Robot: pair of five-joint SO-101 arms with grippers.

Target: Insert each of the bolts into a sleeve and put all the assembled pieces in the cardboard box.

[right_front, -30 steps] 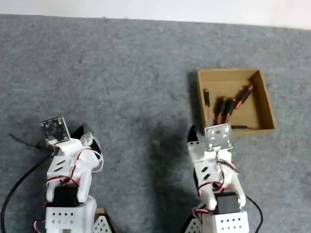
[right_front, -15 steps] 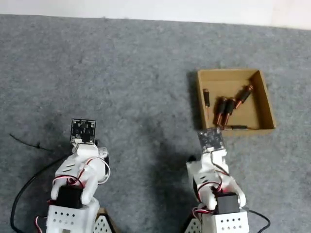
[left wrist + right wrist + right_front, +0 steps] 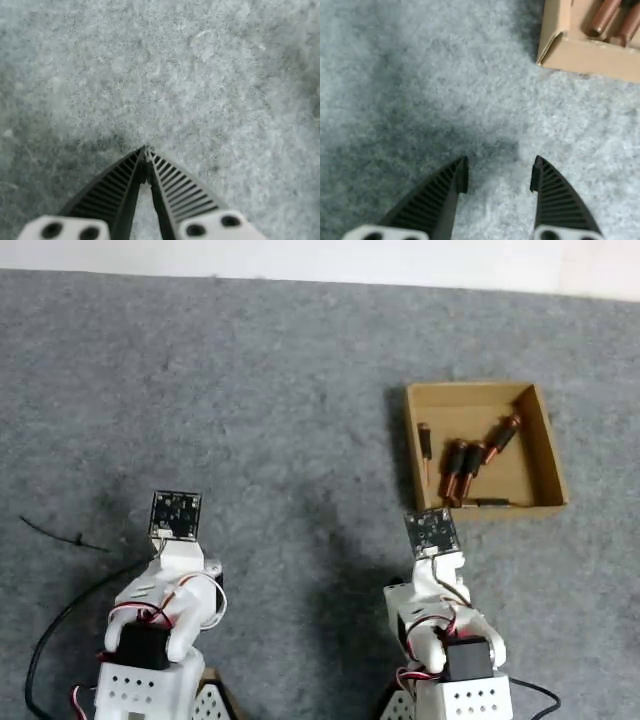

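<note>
The cardboard box [image 3: 545, 465] sits on the grey carpet at the right, with three copper-sleeved bolt pieces [image 3: 463, 468] and two thinner ones lying inside. Its near corner [image 3: 555, 47] and two copper pieces [image 3: 605, 14] also appear in the right wrist view. My right gripper [image 3: 499, 175] stands open over bare carpet, a short way from that corner, holding nothing. My left gripper [image 3: 146, 155] is shut with its tips together over bare carpet. Both arms are folded back near the table's front edge, the left arm [image 3: 160, 600] and the right arm [image 3: 440, 610].
A thin black cable tie [image 3: 60, 536] lies on the carpet at the far left. A black cable [image 3: 50, 635] loops beside the left arm's base. The grey carpet [image 3: 250, 410] stretches open across the middle and back.
Both arms have drawn back toward their bases. The right gripper moved away from the box's near edge, and the left wrist turned upright and pulled in.
</note>
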